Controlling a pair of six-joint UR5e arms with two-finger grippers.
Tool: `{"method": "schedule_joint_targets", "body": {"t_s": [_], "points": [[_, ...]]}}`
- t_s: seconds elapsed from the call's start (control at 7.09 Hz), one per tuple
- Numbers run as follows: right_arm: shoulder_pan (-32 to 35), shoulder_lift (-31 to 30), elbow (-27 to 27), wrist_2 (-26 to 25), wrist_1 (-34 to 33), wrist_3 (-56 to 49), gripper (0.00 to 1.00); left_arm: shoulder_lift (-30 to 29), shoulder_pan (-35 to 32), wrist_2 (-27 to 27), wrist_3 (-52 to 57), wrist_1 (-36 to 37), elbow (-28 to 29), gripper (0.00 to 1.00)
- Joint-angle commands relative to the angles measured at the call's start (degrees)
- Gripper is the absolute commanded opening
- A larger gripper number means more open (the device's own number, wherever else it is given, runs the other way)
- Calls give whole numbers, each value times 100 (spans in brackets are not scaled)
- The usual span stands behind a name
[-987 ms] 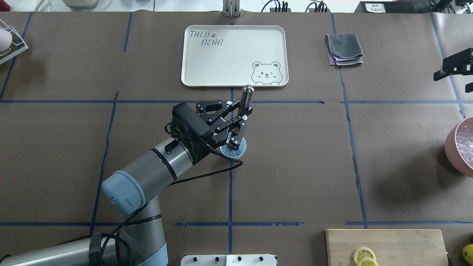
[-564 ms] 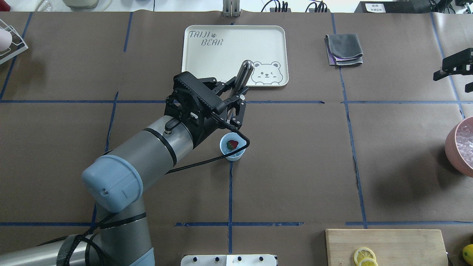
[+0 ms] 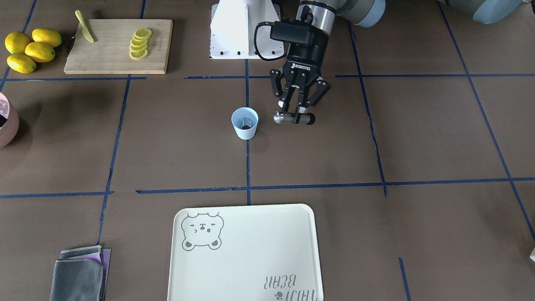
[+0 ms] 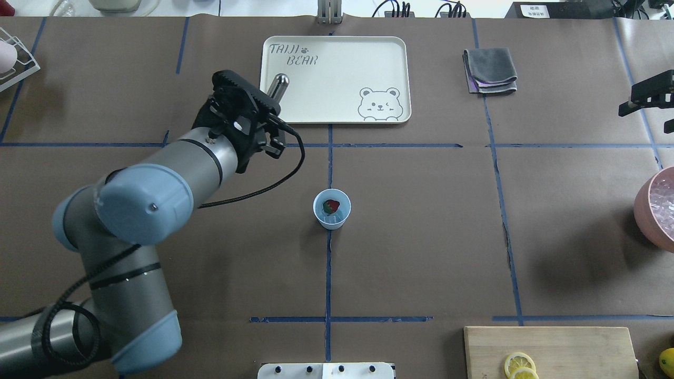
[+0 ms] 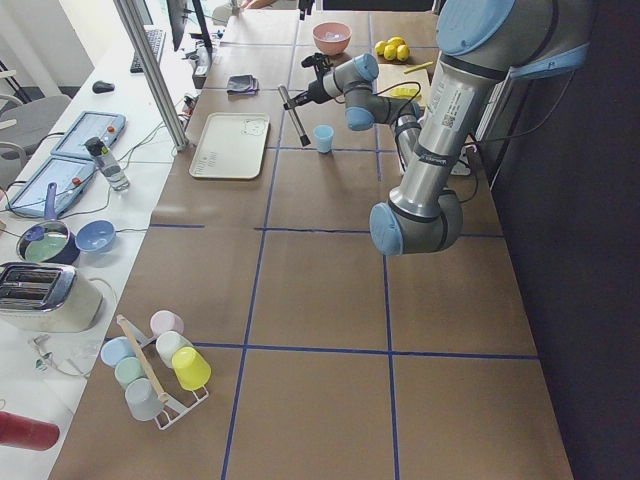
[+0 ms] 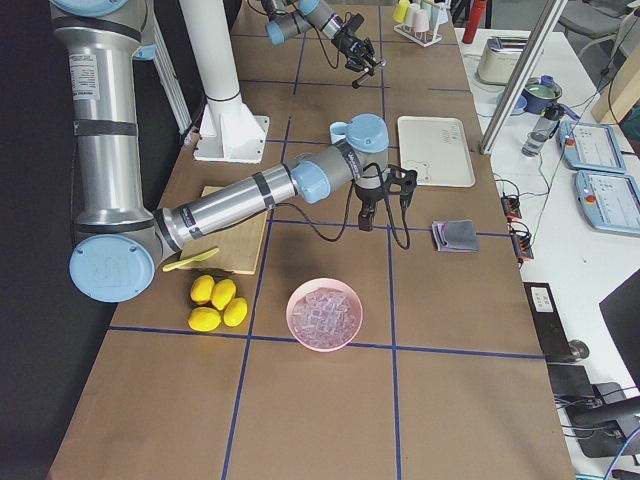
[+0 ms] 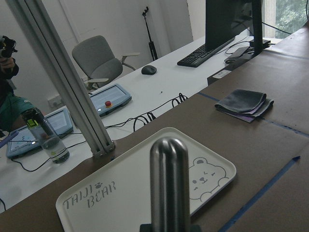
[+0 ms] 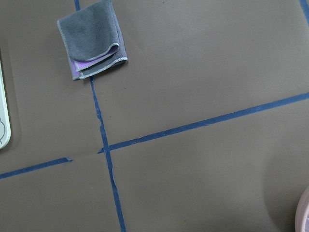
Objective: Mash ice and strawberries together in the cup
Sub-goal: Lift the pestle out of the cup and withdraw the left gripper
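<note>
The cup [image 4: 331, 217] stood upright on the table [image 4: 421, 237], on a blue tape line near the centre. Inside it lay the strawberry [image 4: 330, 206], dark red with a trace of green, and beside it the ice [image 4: 338, 215], whose pieces could not be counted.

The left gripper [image 3: 294, 115] hung above the table on the robot's left of the cup, clear of it and not over its mouth. Its fingers were clamped on a metal muddler [image 3: 281, 118], whose rounded end showed in the left wrist view.

The tray [image 4: 316, 100] lay beyond the cup, apart from it. The cloth [image 4: 489, 66] lay folded to the right of the tray.

The right gripper [image 4: 648, 99] was at the table's right edge, well apart from the cup; its jaws were spread. Near it stood the pink bowl [image 4: 643, 208].
</note>
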Motion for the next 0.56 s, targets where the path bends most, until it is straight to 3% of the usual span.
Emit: {"method": "schedule_joint_targets", "body": {"t_s": [0.0,0.14,0.28,0.42], "points": [[0,-6,-13,-15,0,0,100,607,-1402,-2264,-1210,241,57,0],[0,-6,-39,-32,0,-9,100,870,-2194,-3792,-1627,259,284,0],[52,-49,-66,-32,9,-78,100,1395,-2611,-4382,-1535,207,399,0],[157,-137,-92,-32,0,-384,100,1852,-2902,-4631,-1099,233,627,0]]}}
